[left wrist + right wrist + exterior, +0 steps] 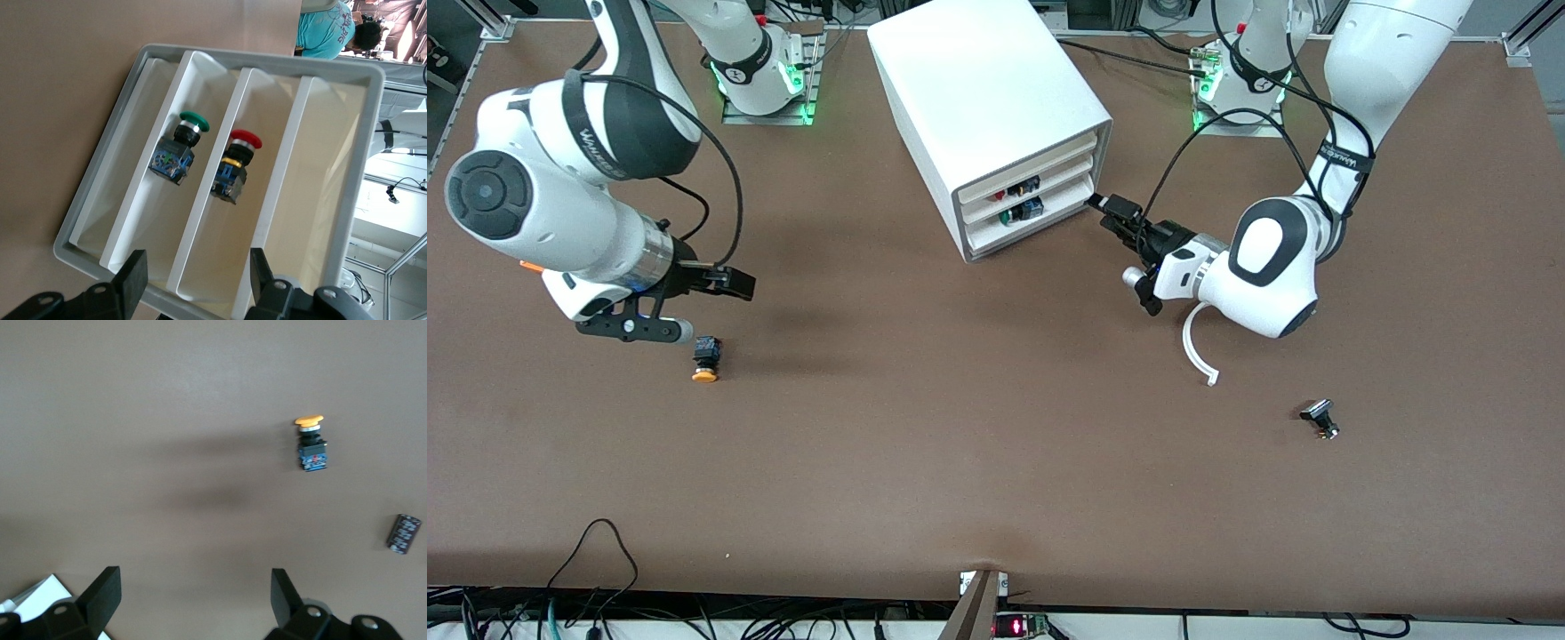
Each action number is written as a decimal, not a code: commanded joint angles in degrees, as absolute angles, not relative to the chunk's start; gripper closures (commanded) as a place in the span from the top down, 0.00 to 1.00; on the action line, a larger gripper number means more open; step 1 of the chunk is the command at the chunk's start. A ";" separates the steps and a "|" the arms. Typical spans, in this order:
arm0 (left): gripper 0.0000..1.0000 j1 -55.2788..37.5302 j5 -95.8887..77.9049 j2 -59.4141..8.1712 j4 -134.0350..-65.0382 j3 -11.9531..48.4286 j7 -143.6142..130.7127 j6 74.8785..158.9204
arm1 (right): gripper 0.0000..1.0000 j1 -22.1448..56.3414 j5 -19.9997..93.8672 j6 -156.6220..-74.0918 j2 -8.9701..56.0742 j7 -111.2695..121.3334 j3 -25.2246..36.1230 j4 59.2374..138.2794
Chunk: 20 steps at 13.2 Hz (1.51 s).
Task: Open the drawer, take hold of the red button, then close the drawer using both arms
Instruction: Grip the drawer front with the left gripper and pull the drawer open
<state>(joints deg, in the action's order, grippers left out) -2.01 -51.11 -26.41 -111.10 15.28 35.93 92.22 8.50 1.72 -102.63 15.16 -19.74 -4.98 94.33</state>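
The white cabinet (978, 80) stands near the arms' bases, all three drawers shut. The middle drawer (1049, 194) holds the red-capped button (1017, 189). In the left wrist view the button (235, 163) lies inside that drawer (200, 227). My left gripper (1104, 206) is open right in front of the cabinet, at the corner of the front toward the left arm's end. In its wrist view the gripper (198, 277) has a finger on either side of the middle drawer's front edge, holding nothing. My right gripper (694, 307) is open and empty above the table (195, 593).
A green-capped button (1014, 214) lies in the drawer below the red-capped one. An orange-yellow-capped button (704, 360) lies on the table beside the right gripper (310, 443). A small black block (403, 533) lies near it. A small black part (1319, 418) lies toward the left arm's end.
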 commanded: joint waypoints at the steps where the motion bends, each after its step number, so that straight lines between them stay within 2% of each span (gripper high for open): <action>1: 0.70 -1.49 -52.74 -20.66 -118.81 17.66 39.88 98.85 | 0.99 11.23 2.20 -102.83 17.57 -24.15 -4.66 91.86; 4: 0.70 -1.23 -53.17 -20.66 -121.72 21.70 42.63 105.54 | 0.99 13.18 2.29 -102.83 19.86 -28.20 -4.66 89.12; 6: 0.69 -1.41 -55.18 -20.74 -121.99 22.76 42.71 106.26 | 0.99 14.58 2.20 -102.83 21.09 -30.75 -4.66 87.55; 10: 0.62 -1.41 -57.30 -20.65 -124.89 27.15 42.71 111.69 | 0.99 17.31 2.20 -103.01 23.29 -36.72 -4.66 84.91; 14: 0.44 -1.41 -57.30 -20.66 -125.16 28.65 42.71 112.68 | 0.99 18.37 2.37 -103.01 23.99 -40.60 -4.66 84.29; 15: 0.27 -1.41 -57.30 -20.74 -125.16 28.57 42.89 112.59 | 0.99 18.37 3.33 -103.44 23.99 -41.74 -4.66 84.29; 16: 0.00 -1.49 -57.30 -20.74 -125.16 28.65 43.06 112.59 | 0.99 18.37 4.73 -104.14 23.99 -43.23 -4.66 84.29; 20: 0.00 -1.58 -56.52 -20.83 -124.37 28.56 43.15 112.24 | 0.99 16.97 8.26 -104.94 23.91 -43.95 -4.22 84.55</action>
<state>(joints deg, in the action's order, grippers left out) -1.96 -55.44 -22.66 -123.47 28.29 43.47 112.31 17.92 6.86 -105.21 23.13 -43.90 -4.36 86.05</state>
